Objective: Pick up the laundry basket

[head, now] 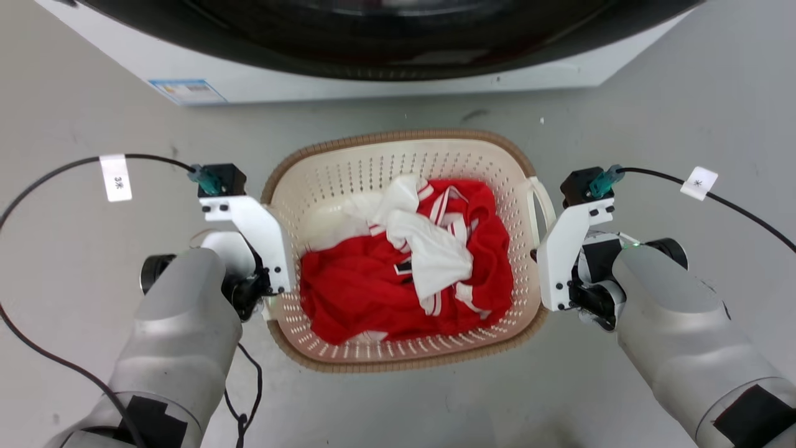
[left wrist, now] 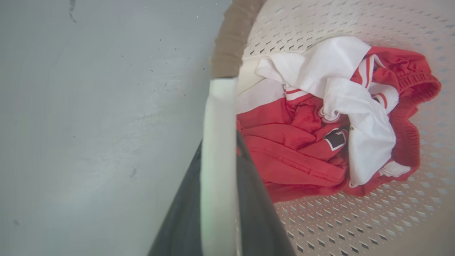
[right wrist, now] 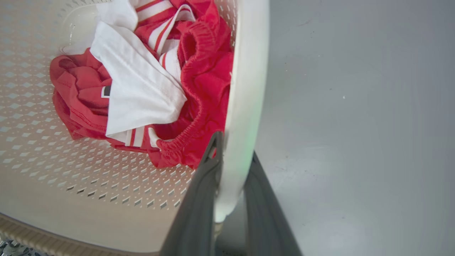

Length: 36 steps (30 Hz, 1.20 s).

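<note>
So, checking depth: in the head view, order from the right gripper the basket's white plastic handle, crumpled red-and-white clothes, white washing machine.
1. White plastic handle, gripped, right side.
2. Red-and-white clothes, inside the basket.
3. White washing machine, beyond it.

You looked down on a pale grey floor (head: pixel 398 404), smooth and lightly speckled, with a dark scuff mark (head: pixel 474 114) near its far side. A white washing machine (head: pixel 373 87) stood on it, blue label (head: pixel 186 91) on its front. Near the machine sat the laundry basket (head: pixel 398 135); whether it touched the floor could not be told.
</note>
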Available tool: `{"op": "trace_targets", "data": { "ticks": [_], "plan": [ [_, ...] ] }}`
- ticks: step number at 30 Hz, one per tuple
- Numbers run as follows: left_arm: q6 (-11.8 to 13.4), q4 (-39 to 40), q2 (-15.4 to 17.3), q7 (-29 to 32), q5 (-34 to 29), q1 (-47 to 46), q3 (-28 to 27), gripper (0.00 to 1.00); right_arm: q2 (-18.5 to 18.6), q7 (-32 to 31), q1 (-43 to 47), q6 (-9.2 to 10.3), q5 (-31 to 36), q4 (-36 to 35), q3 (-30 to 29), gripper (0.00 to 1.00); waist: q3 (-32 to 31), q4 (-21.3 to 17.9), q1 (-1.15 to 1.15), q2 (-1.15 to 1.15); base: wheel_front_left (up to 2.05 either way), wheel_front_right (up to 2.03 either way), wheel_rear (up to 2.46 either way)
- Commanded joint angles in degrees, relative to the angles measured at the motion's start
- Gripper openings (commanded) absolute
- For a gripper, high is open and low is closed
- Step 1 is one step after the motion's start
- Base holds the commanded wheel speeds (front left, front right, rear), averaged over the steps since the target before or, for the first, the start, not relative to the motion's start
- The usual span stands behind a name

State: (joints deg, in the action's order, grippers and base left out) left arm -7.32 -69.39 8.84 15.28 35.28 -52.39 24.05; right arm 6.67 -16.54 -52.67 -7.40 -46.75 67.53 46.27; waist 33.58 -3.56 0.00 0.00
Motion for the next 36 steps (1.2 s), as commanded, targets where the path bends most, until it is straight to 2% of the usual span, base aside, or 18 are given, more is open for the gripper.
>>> {"op": "trace_targets", "data": {
  "ticks": [1,20,21,36],
  "plan": [
    [-0.25,-0.19,-0.62,1.30,0.84,1.08,0.71,0.00,0.11,-1.31,0.92,-0.16,-0.99,-0.60,0.62,0.00,-4.45,0.61,0.00,0.00,0.00,0.00,0.00],
    [-0.25,-1.56,-0.60,9.42,6.46,4.81,5.35,0.00,1.19,-13.59,4.14,-0.16,-8.34,0.28,3.74,0.00,-21.59,1.02,0.00,0.00,0.00,0.00,0.00],
    [-0.25,-1.80,-0.81,10.69,7.05,5.76,6.11,0.00,1.23,-15.24,4.62,-0.16,-9.03,0.65,4.09,0.00,-23.86,1.12,0.00,0.00,0.00,0.00,0.00],
    [-0.25,-2.35,-1.09,14.27,9.89,9.51,8.90,0.00,0.84,-21.29,6.04,-0.14,-10.62,4.29,5.15,0.00,-32.50,1.37,0.00,0.00,0.00,0.00,0.00]
  ]
}}
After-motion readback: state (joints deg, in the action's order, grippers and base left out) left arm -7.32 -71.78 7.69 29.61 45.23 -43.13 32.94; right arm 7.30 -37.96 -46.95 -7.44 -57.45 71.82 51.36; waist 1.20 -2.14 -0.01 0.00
